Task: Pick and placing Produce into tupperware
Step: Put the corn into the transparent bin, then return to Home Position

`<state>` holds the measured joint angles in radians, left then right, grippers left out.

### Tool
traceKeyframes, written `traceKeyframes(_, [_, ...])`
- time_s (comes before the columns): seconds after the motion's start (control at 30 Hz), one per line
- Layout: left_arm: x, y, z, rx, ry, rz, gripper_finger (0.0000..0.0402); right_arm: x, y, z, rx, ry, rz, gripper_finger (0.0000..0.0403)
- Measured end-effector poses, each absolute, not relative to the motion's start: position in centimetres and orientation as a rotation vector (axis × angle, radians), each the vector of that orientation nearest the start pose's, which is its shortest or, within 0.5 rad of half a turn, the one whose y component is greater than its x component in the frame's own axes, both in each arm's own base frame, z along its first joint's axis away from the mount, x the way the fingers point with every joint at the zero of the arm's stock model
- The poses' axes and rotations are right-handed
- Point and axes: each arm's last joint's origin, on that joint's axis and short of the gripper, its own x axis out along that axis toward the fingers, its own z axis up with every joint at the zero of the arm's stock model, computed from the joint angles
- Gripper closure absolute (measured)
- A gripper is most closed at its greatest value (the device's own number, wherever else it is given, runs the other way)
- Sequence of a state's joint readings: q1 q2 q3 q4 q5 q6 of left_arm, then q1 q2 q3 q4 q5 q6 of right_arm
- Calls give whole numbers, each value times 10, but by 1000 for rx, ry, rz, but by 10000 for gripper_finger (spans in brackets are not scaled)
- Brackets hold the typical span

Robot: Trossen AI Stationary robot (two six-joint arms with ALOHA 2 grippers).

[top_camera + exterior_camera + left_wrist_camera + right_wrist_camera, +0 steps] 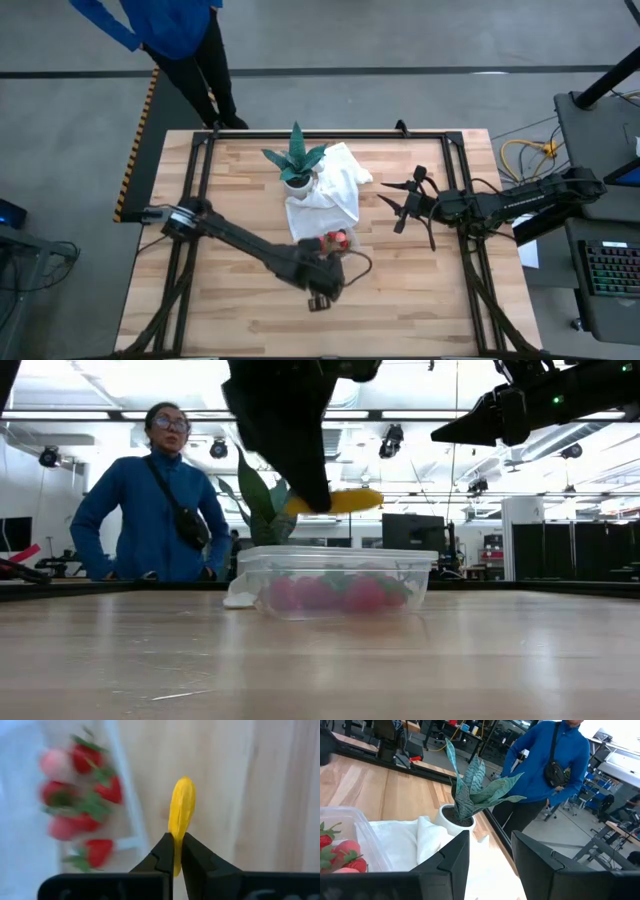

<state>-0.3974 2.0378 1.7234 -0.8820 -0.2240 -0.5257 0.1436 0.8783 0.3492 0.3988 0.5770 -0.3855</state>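
Observation:
My left gripper (178,845) is shut on the yellow-orange elongated fruit piece (181,807), above the table near the clear tupperware (335,582). In the low view the piece (345,500) shows higher than the container's rim. The tupperware (125,795) holds several red strawberry-like pieces (95,790) and a pale pink one (52,762). In the high view the left gripper (322,285) sits just on the near side of the tupperware (335,240). My right gripper (398,208) hovers open to the right of the white cloth, touching nothing. My left gripper pinches the yellow-orange piece by one end (177,851) between its two fingers. The rest of the piece sticks out past the fingertips (165,849). In the low view the fingers (300,460) slant down from above, and the piece lies about level, lifted clear of table and container.
A green spiky plant in a white pot (296,165) stands on a white cloth (330,190) just beyond the tupperware. A person in a blue top (150,500) stands at the table's far edge. Bare wood (240,310) lies near and left.

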Motion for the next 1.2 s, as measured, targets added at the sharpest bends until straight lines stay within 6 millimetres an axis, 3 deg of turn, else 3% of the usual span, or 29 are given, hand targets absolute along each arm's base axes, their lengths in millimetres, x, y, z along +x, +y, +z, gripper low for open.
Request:
traceKeyframes(0.17, [395,-129,249,-63,1106,175,401,185,11,223,-432,206,-404,264])
traceKeyframes(0.47, [398,-77,243,-71,1218,192,401,185,11,224,-431,203,-404,264])
traceKeyframes(0.87, [395,-67,229,-129,1289,127,399,185,11,224,-431,203,-404,264])
traceKeyframes(1.2, [395,-62,220,-167,1298,103,334,185,11,224,-428,203,-404,264])
